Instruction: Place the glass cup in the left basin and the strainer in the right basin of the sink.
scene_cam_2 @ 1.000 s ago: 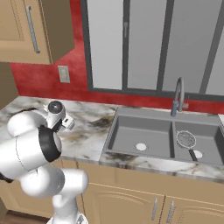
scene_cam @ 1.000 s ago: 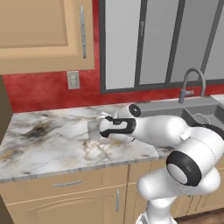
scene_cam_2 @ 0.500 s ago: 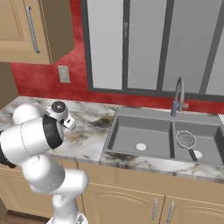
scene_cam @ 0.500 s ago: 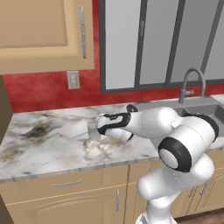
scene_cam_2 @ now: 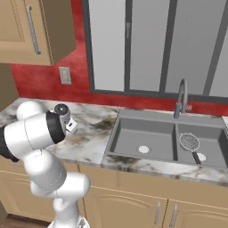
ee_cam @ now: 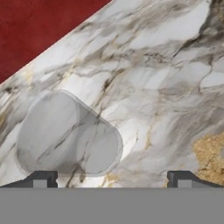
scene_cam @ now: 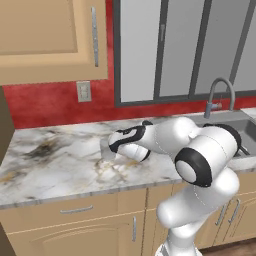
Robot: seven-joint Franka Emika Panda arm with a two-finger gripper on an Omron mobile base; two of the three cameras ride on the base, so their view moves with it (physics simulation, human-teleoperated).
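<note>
The glass cup (ee_cam: 65,133) is a pale translucent tumbler standing on the marble counter (scene_cam: 55,165). In the hand view it sits left of centre, just beyond the left fingertip (ee_cam: 41,178). My gripper (ee_cam: 111,179) is open with nothing between its fingers. In the left base view the gripper (scene_cam: 112,151) hovers low, right beside the glass cup (scene_cam: 103,149). The strainer (scene_cam_2: 189,141), a grey mesh bowl with a dark handle, lies in the right basin (scene_cam_2: 209,144) of the sink. The left basin (scene_cam_2: 133,136) holds nothing but its white drain.
A tall arched faucet (scene_cam_2: 180,98) rises behind the sink's divider. A red backsplash with a wall outlet (scene_cam: 83,91) runs behind the counter. Wooden upper cabinets (scene_cam: 50,35) hang at the left. My own arm (scene_cam_2: 33,133) blocks much of the counter in the right base view.
The hand has slid left along the counter toward the glass cup, and the arm's elbow has swung round. The jaws stayed open; cup and strainer have not moved.
</note>
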